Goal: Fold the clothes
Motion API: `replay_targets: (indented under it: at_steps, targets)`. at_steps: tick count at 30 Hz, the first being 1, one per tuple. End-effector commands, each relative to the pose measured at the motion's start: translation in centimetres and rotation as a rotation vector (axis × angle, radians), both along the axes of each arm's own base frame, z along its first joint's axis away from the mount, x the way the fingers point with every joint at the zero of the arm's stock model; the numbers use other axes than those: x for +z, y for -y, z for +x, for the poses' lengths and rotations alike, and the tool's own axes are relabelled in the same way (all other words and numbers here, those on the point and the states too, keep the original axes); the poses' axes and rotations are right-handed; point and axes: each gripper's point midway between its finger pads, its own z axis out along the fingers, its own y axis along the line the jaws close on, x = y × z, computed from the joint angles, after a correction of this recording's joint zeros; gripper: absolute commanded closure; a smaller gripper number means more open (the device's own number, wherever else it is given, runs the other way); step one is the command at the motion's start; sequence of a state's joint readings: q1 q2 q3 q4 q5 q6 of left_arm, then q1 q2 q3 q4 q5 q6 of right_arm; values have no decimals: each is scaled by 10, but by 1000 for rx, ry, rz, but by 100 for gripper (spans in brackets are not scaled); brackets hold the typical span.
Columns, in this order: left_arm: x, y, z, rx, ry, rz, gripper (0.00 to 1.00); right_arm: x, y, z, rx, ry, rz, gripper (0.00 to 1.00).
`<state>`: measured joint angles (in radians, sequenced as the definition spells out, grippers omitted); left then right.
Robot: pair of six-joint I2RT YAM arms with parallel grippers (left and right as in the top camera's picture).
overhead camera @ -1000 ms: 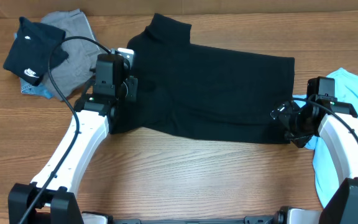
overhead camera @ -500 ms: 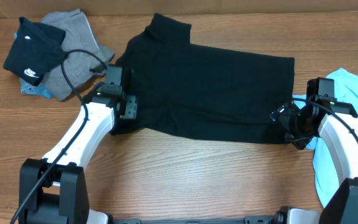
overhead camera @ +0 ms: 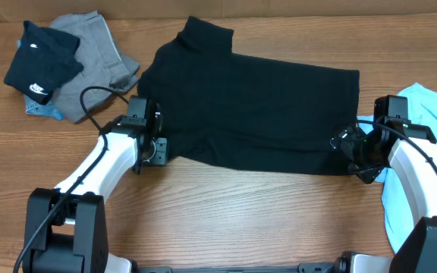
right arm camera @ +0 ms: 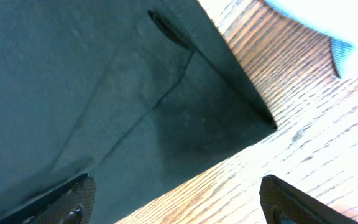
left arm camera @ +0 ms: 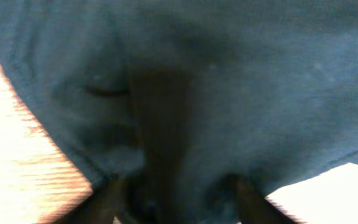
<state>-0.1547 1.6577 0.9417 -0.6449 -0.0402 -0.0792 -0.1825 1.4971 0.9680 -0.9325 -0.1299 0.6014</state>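
**Black T-shirt spread flat, one end effector at each side**

The black T-shirt (overhead camera: pixel 264 114) lies spread across the middle of the wooden worktop (overhead camera: pixel 241 212). Its body runs left to right, and one sleeve juts toward the far edge at upper left. The fabric looks mostly flat, with a few shallow creases near the lower hem.

At the shirt's left edge we see the left end effector (overhead camera: pixel 159 142) down on the cloth. Its wrist view is blurred (dark fabric fills nearly the whole picture). Two fingers (left arm camera: pixel 107 202) show only as vague shapes at the bottom, so we cannot tell whether they have pinched the shirt or merely rest over it.

At the shirt's right edge sits the right end effector (overhead camera: pixel 347 152), just over the lower right corner. In its wrist view the fingertips (right arm camera: pixel 67 196) stand wide apart, with the shirt corner and bare wood below them and nothing clamped between.

Farther out, at upper left, a smaller black garment with a white logo (overhead camera: pixel 40 64) lies on a grey garment (overhead camera: pixel 89 57). Both are apart from the T-shirt. At the far right a light blue garment (overhead camera: pixel 423 114) lies beneath the right arm.
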Motion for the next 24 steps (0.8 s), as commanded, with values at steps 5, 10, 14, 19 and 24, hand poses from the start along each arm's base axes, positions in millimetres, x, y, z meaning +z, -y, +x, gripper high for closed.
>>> replay_targets:
  at_steps: [5, 10, 14, 19, 24]
  targets:
    - [0, -22, 6, 97, 21, 54, 96, -1, 10, -3, -4, -12, -54, 12]
    - [25, -75, 18, 274, 42, 149, 96, -3, 8, -18, -4, -77, -49, 12]
    - [35, -92, 27, 333, 67, 112, 96, -6, 6, -27, -2, -109, -43, 14]
    - [39, -94, 36, 311, 95, 79, 96, -20, -8, -35, 77, -108, 20, 20]
    - [41, -92, 42, 302, 118, 69, 96, -27, -37, -23, 268, 28, 159, 26]
